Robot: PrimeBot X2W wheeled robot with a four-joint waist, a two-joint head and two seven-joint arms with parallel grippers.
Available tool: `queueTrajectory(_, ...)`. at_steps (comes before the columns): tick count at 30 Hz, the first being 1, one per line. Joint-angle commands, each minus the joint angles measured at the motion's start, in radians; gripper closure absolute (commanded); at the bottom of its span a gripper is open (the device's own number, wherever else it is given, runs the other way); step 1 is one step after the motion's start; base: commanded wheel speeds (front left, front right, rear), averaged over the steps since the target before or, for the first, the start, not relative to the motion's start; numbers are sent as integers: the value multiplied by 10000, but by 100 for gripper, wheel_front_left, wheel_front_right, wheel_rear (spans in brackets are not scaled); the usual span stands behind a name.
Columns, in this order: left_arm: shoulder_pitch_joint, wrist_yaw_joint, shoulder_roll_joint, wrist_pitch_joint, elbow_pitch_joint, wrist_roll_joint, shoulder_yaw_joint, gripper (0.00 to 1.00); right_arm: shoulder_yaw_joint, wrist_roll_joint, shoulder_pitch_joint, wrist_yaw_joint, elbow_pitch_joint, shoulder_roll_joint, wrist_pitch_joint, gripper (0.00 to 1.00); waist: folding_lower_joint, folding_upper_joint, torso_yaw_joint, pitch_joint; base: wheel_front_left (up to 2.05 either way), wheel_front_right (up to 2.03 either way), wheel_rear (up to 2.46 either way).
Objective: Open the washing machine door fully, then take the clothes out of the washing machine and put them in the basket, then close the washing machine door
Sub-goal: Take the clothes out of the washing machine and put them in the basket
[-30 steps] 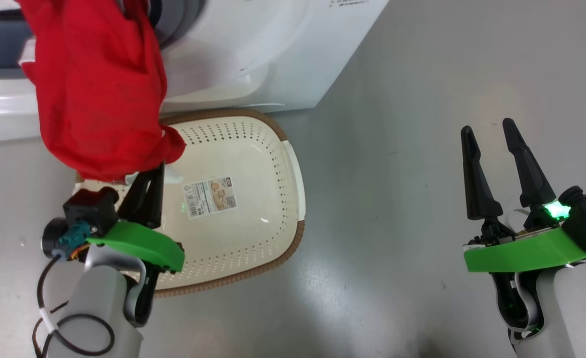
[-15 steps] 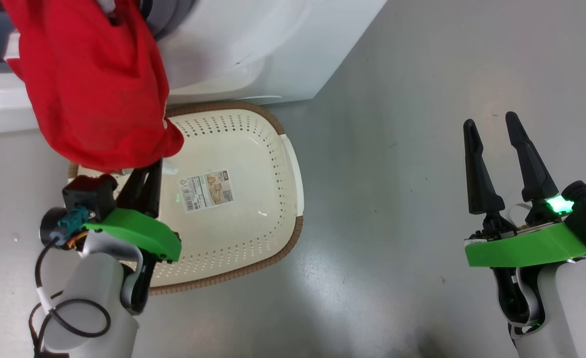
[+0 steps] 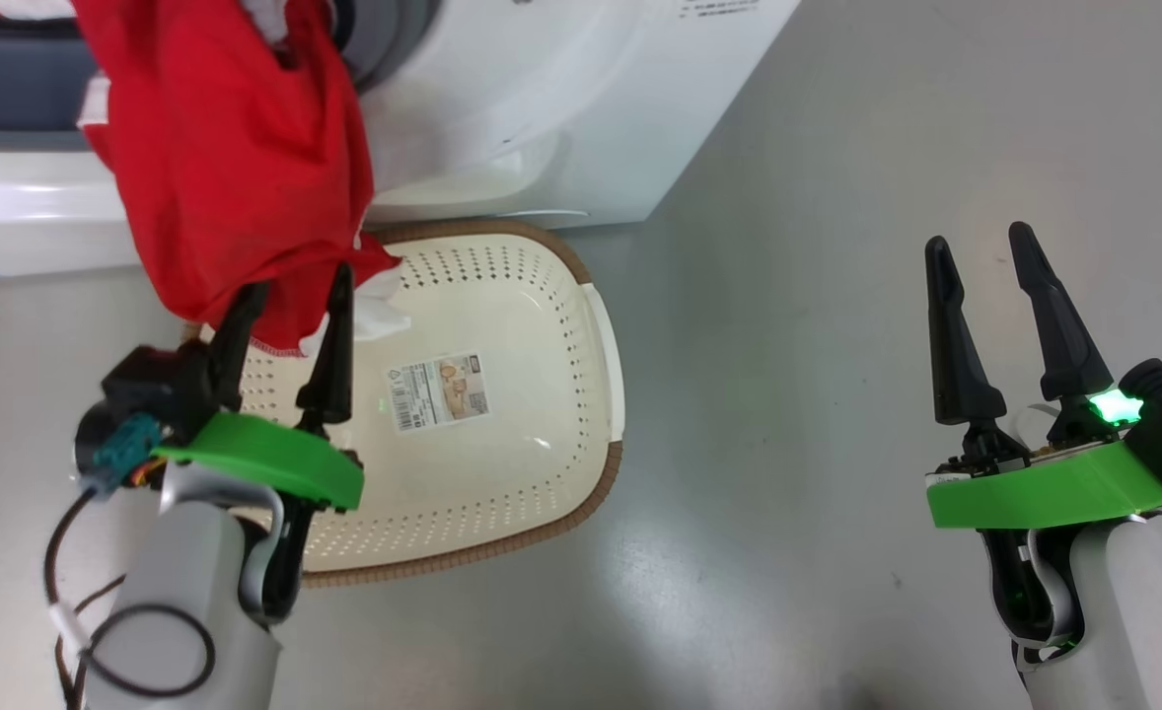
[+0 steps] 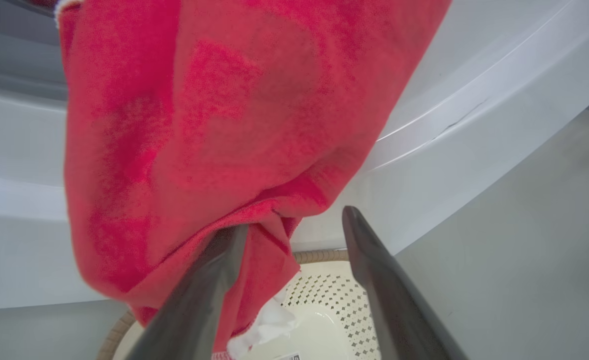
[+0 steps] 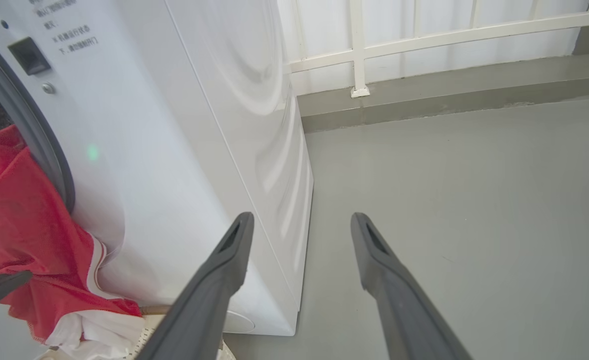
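Unloading: clothes hang over basket's far rim, left gripper unclenched at hem, right gripper spread idle; next, probably regrip and pull clear.

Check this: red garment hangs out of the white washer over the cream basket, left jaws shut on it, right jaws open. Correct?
Left jaws are open, not shut on it: the left wrist view shows the fingers spread. Rest stands: bright red fabric garment hangs out of the big white washing machine over the cream perforated plastic basket; right jaws open.
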Motion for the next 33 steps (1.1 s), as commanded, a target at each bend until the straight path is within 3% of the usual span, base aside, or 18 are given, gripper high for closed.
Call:
queueTrajectory(1,507,-54,207,-51,-459,130,391,0,118,-119,203,63,-192,17,-63,0,0,0,128,-134,0,0,0)
queueTrajectory(19,2420,-54,-251,-51,-3547,666,1687,0,129,-261,479,63,-91,17,-63,0,0,0,500,-700,0,0,0)
queueTrajectory(33,3543,-54,-286,-51,-5125,600,1921,0,91,-292,502,63,-113,17,-63,0,0,0,466,-713,0,0,0)
